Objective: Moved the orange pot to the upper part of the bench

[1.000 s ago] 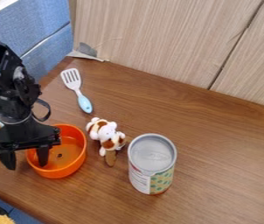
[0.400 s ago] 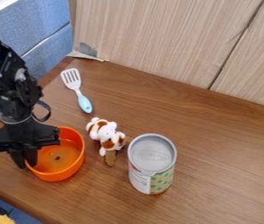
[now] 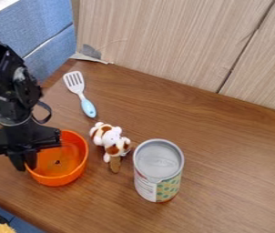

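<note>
In the camera view, the gripper (image 3: 23, 164) is seen at the left, its fingers drawn close together, with the near-left rim of the orange pot (image 3: 57, 179) pinched between them. The pot is held upright at the table's (image 3: 219, 168) left, near the plush toy (image 3: 111, 140); whether the table is touched by it cannot be told.

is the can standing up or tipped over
Upright: the can stands on its base, its round metal lid facing up.

Round orange pot (image 3: 73, 172), upright on wood bench (image 3: 182, 113), perhaps slightly tilted.
</note>
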`<act>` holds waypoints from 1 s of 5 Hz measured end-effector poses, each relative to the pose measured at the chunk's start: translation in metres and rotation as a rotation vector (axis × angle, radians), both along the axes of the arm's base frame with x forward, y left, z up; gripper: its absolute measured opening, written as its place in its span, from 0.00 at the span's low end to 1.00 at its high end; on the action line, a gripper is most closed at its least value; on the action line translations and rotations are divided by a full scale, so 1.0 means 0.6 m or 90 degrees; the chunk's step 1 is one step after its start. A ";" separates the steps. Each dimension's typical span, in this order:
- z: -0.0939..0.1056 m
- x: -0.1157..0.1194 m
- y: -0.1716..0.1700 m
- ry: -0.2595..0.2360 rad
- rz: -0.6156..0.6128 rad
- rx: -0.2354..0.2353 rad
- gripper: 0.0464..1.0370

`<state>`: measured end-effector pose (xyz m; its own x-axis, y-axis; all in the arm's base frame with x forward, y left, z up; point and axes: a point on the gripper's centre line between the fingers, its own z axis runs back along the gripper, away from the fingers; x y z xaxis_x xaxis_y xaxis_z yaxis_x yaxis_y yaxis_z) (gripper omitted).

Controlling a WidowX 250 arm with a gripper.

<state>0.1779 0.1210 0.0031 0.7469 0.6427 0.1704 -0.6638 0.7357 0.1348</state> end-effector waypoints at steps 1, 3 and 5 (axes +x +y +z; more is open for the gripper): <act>0.027 0.003 0.001 -0.008 0.016 0.043 0.03; 0.086 0.058 -0.026 -0.052 0.003 0.047 0.02; 0.103 0.158 -0.092 -0.105 -0.028 -0.045 0.02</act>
<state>0.2728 0.0656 0.0650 0.7405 0.6243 0.2488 -0.6391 0.7687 -0.0267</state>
